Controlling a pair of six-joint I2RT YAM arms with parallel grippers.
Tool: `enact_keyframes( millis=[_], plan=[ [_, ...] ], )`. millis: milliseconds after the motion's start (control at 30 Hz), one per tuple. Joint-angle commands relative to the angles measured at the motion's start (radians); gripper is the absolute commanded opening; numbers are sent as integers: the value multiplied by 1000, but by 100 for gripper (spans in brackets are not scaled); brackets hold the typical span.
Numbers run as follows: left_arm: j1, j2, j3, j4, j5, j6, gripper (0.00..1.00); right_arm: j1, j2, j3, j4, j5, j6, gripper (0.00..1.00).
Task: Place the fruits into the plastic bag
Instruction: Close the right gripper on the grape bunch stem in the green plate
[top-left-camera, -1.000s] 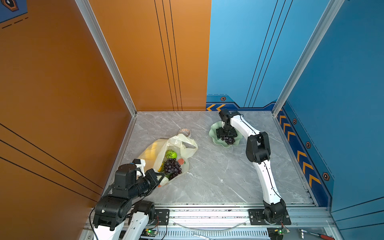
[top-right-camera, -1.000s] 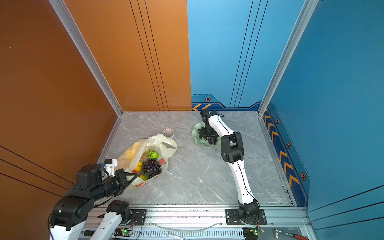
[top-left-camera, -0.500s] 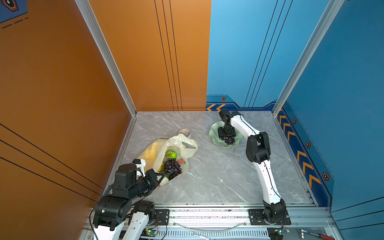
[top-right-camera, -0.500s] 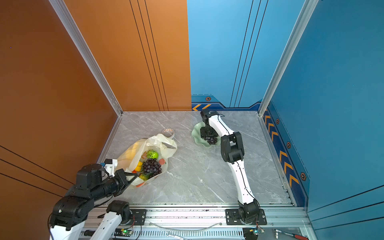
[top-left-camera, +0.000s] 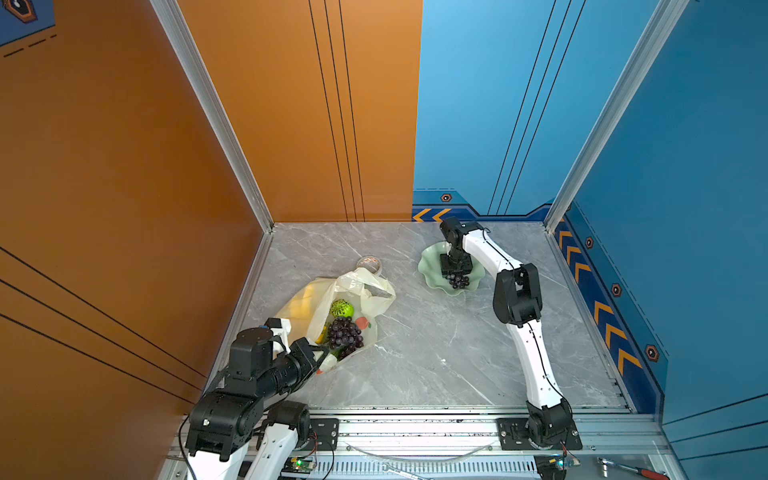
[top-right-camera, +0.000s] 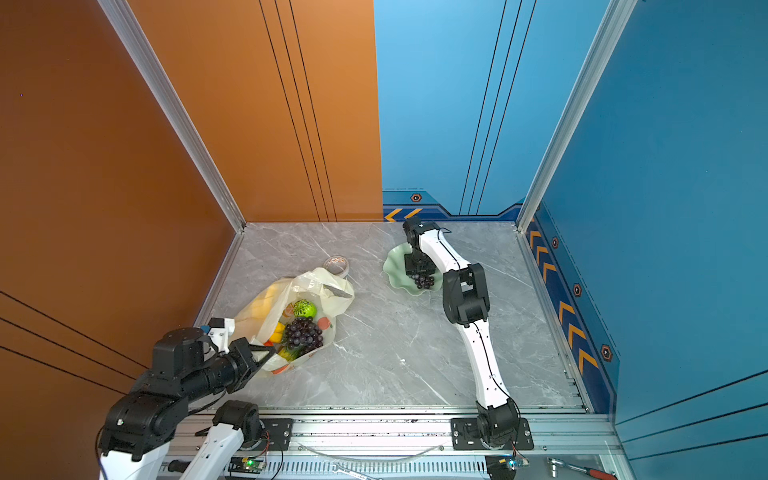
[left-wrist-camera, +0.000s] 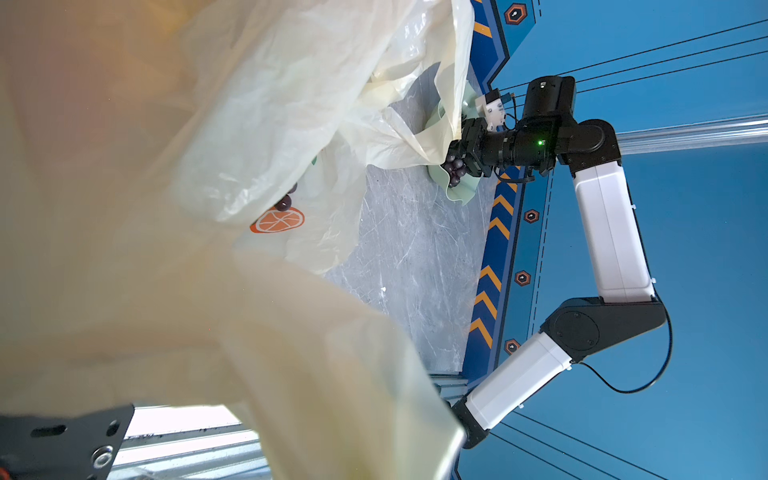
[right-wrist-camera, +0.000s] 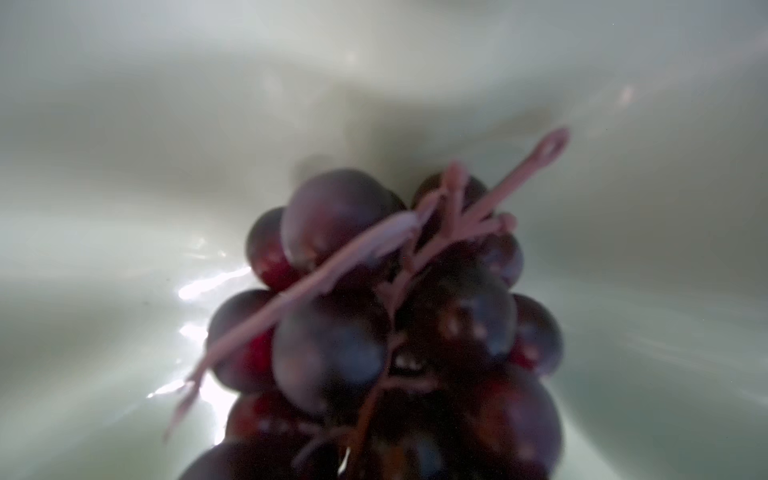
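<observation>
Clamping a fold of the plastic bag (top-left-camera: 365, 286), the left gripper (top-left-camera: 322, 358) is pinched together at lower left of centre in both top views. The bag mouth is lifted and gapes toward frame centre.

Bag contents seen:
- large grape bunch (top-left-camera: 344, 332)
- green patterned ball (top-left-camera: 341, 308), just above the bunch in frame
- yellow fruit (top-right-camera: 266, 301), showing through the film

The right gripper (top-left-camera: 455, 270) is down inside the pale green dish (top-left-camera: 428, 272), upper right of centre, directly over the small grape bunch (top-left-camera: 458, 281).

In the right wrist view that bunch fills the frame, blurred, with its stalk lying across it and the dish surface behind. The fingers are out of frame. Whether the right claw is apart or pressing the grapes: cannot tell.

A tape roll (top-left-camera: 369, 264) lies on the marble table (top-left-camera: 436, 353) just beyond the bag, apart from the dish.
</observation>
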Motion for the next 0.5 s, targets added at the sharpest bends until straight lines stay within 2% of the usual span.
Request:
enact_keyframes(
  millis=[0, 133, 233, 267, 333, 467],
  plan=[
    [-3, -5, 20, -15, -22, 20, 0, -15, -46, -21, 9, 21, -4, 56],
    [-3, -3, 20, -14, -25, 20, 0, -24, -63, -22, 22, -7, 1, 55],
    [-2, -4, 22, -15, -26, 20, 0, -43, -81, -47, 58, -81, 29, 54],
    [-3, -3, 23, -14, -27, 20, 0, -50, -86, -57, 70, -98, 41, 50],
    [-3, -4, 24, -15, -28, 22, 0, -63, -96, -73, 88, -132, 65, 49],
    [-3, -4, 22, -15, -28, 21, 0, -69, -110, -84, 99, -146, 70, 48]
  ],
)
